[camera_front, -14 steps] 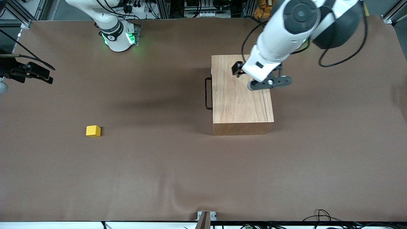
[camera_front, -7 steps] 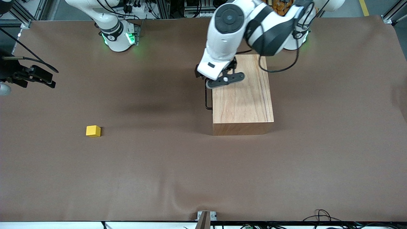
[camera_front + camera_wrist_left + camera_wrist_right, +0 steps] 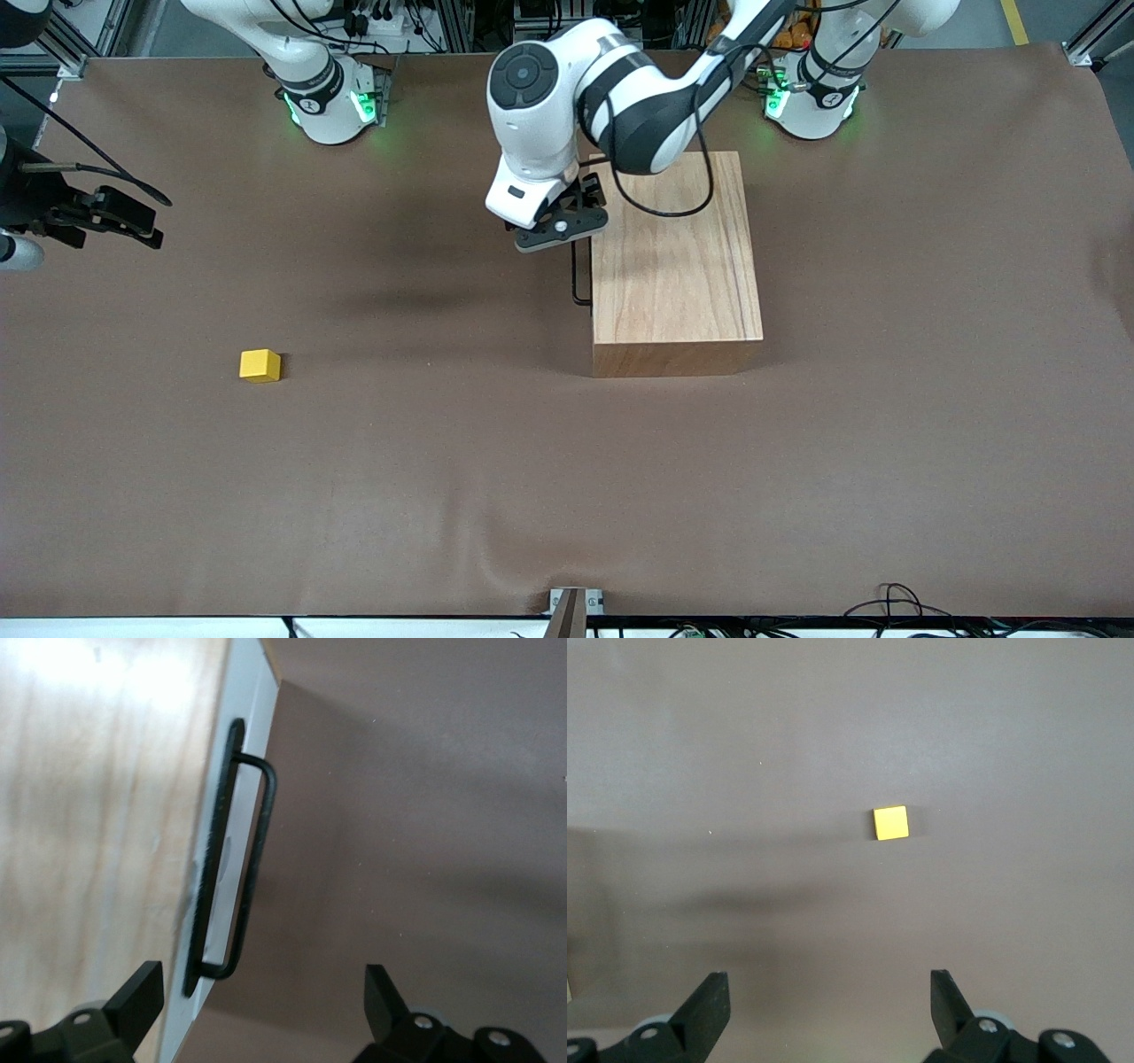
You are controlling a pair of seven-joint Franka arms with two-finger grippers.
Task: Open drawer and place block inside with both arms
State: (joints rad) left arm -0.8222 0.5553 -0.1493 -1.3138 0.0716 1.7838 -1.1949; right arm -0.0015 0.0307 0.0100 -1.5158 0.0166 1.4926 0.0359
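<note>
The light-wood box [image 3: 675, 266] stands mid-table with its drawer shut. The white front panel [image 3: 237, 815] and black bar handle [image 3: 579, 276] face the right arm's end. My left gripper [image 3: 560, 226] hovers open over the handle's end; in the left wrist view [image 3: 263, 997] the handle [image 3: 252, 859] lies just ahead of the open fingers, untouched. The yellow block [image 3: 260, 365] sits on the table toward the right arm's end. My right gripper [image 3: 124, 221] hangs open and empty over the table's edge at that end; the block [image 3: 890, 823] shows ahead of it in the right wrist view [image 3: 828, 992].
The brown mat [image 3: 443, 461] covers the whole table. The arms' green-lit bases [image 3: 332, 102] stand along the table edge farthest from the front camera. A small metal bracket [image 3: 571, 602] sits at the edge nearest that camera.
My left arm has swung from over the box top toward the right arm's end, to above the handle. My right gripper has drifted slightly. The block and box have not moved.
</note>
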